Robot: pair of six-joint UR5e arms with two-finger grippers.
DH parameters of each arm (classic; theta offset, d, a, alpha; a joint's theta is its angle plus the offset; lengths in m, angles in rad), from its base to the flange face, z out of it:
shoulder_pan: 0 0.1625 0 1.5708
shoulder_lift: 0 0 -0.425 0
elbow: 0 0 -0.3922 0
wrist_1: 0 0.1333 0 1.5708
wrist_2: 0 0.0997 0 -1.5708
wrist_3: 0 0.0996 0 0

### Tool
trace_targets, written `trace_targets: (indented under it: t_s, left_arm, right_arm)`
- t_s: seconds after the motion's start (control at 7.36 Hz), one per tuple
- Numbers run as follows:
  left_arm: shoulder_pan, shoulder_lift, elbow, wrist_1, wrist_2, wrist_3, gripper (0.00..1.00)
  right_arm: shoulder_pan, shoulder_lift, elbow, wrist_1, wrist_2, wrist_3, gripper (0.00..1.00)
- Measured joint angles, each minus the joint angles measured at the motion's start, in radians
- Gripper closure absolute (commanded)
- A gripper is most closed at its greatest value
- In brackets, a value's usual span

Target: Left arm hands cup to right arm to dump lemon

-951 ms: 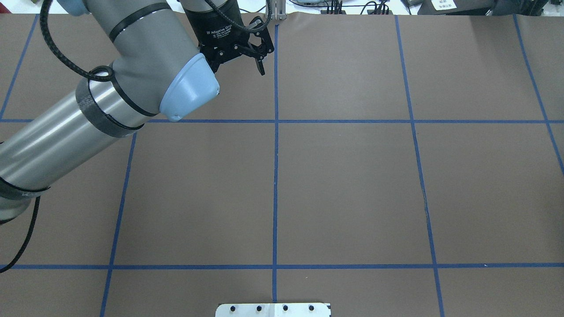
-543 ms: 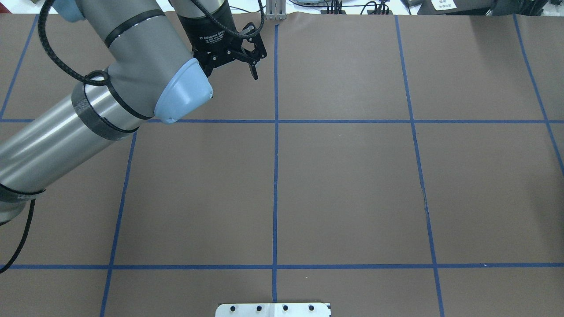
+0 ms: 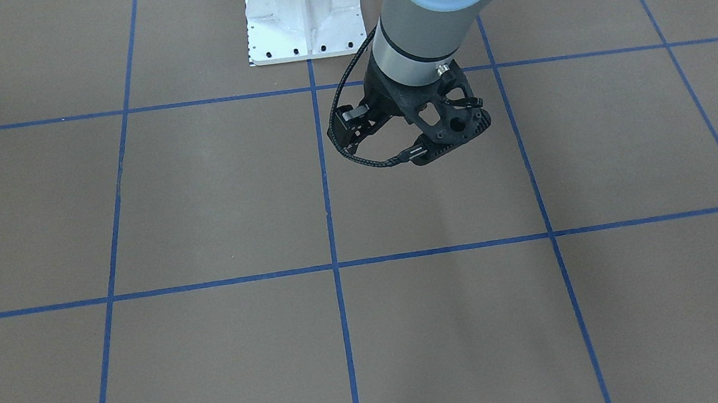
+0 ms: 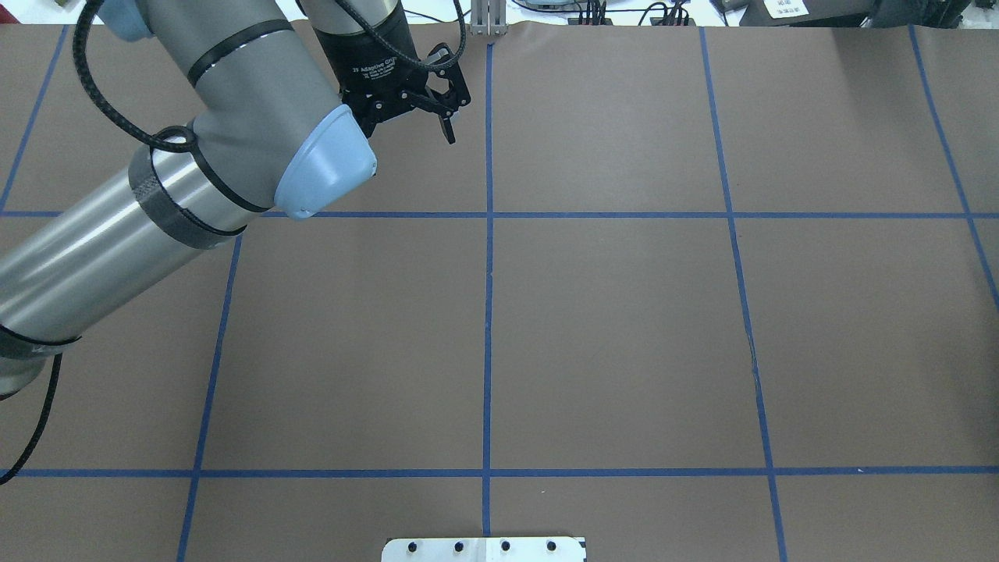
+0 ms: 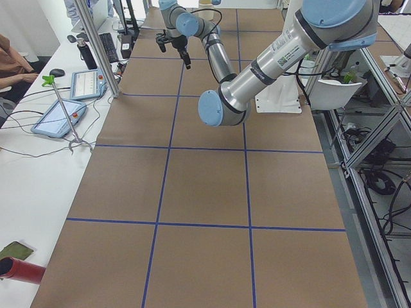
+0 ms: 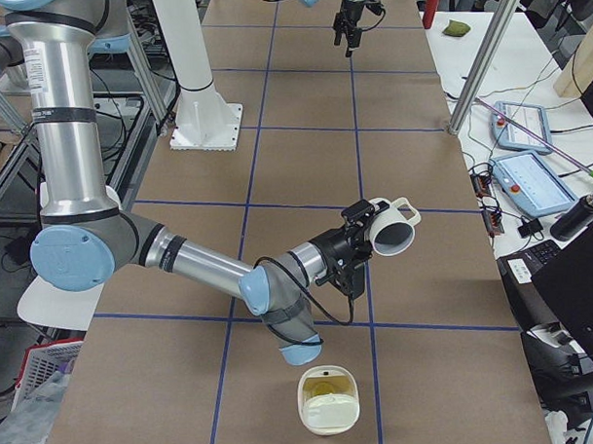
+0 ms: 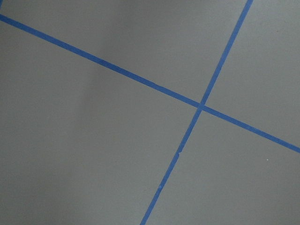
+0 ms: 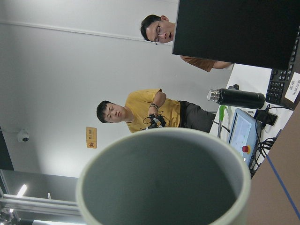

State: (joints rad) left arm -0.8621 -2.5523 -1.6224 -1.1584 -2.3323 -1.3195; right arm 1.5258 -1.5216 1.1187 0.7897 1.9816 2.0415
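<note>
slightly leftward and toward the near edge is where the black two-finger left claw [image 4: 451,100] has drifted over the last second in the overhead view, with almost no shift in the last half of it. its fingers stand apart with nothing between them. the left arm [image 4: 234,117], a grey tube with light-blue joint caps and a looping braided cable, reaches over the far left of the brown paper-covered table [image 4: 624,351] taped with a blue grid. it is well apart from the other arm, likely so that it keeps clear of the pour.

the cream-white mug with a side handle [image 6: 399,236] sits at the tip of the grey right arm [image 6: 200,259], lifted off the table near the robot's right end. it lies on its side, mouth tipped outward, a pose suited to dumping. the right claw [image 6: 373,231] is clamped on it. the right wrist camera looks into the mug's grey inside, and no lemon shows there. near that arm's elbow a cream-white square tub [image 6: 333,418] stands on the table. a small yellow-green piece [image 6: 325,385], probably the lemon, lies inside it, so the dump looks done.
</note>
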Motion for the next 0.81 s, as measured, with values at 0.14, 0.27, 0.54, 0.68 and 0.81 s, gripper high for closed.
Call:
trace_targets:
  t_s: [0.14, 0.27, 0.54, 0.68, 0.81]
  left_arm:
    - [0.000, 0.000, -0.002, 0.001, -0.002, -0.001, 0.00]
    - [-0.001, 0.002, -0.006, 0.007, -0.003, -0.001, 0.00]
    - [-0.001, 0.008, -0.008, 0.018, -0.004, -0.001, 0.00]
    - [-0.001, 0.008, -0.009, 0.020, -0.004, -0.002, 0.00]
    - [-0.001, 0.009, -0.009, 0.022, -0.004, -0.002, 0.00]
  right_arm:
    - [-0.002, -0.007, -0.003, 0.000, 0.001, -0.095, 1.00]
    - [-0.002, -0.022, -0.004, 0.002, 0.001, -0.173, 1.00]
    - [-0.002, -0.046, -0.001, -0.012, -0.006, -0.324, 1.00]
    - [-0.002, -0.048, 0.004, -0.047, -0.011, -0.417, 1.00]
    - [-0.003, -0.043, 0.026, -0.113, -0.017, -0.497, 1.00]
